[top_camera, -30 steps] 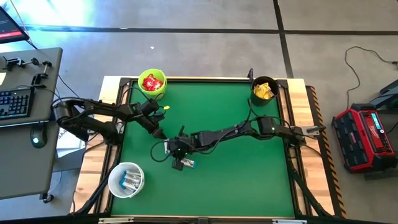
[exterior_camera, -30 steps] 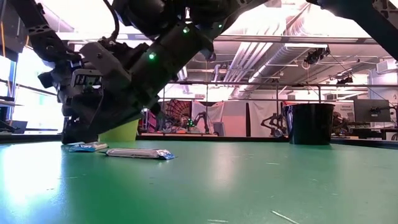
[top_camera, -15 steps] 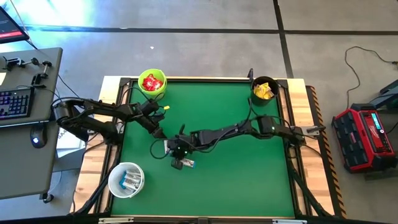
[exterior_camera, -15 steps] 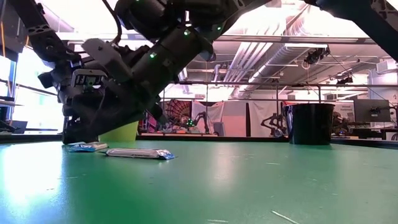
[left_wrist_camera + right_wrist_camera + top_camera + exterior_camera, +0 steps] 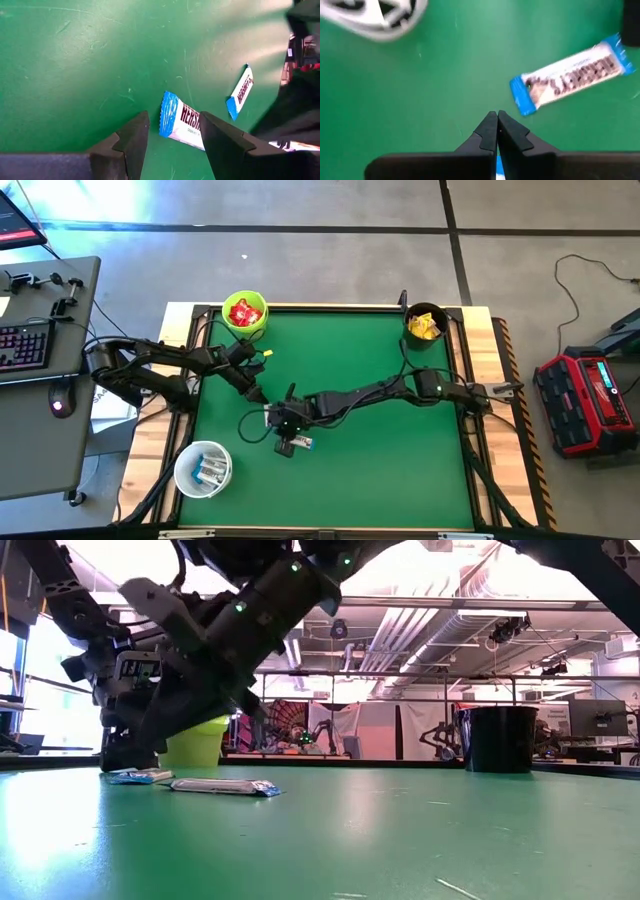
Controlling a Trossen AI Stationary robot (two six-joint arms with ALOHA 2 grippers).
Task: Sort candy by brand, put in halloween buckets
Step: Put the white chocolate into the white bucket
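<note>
The right arm has tipped up a little since a moment ago — from table height its wrist body now sits higher over the bench (image 5: 400,470), while the candy has not shifted.

The right pincer (image 5: 497,131) hovers over the middle of the green, its fingers (image 5: 487,132) pressed tight together; a sliver of blue and white shows between their bases, though I cannot tell whether that is a wrapper. One white-and-blue bar (image 5: 572,77) lies flat on the bench beyond the tips, apart from them, its long axis slanting across their line.

The left pincer (image 5: 172,132) is low over the bench at the left, spread apart and grasping nothing. Another bar (image 5: 181,125) lies partly between its fingers (image 5: 131,142), blue crimped end toward the open green, the rest hidden behind one finger. A third bar (image 5: 240,93) lies near by, well clear, tilted steeply.

The right arm stretches long and low from the right edge to the centre; the left arm folds in from the left edge.

Buckets: the green bucket (image 5: 244,313) holds red packets (image 5: 243,311), the black bucket (image 5: 425,326) yellow ones, the white bucket (image 5: 203,469) bars — at three corners.
</note>
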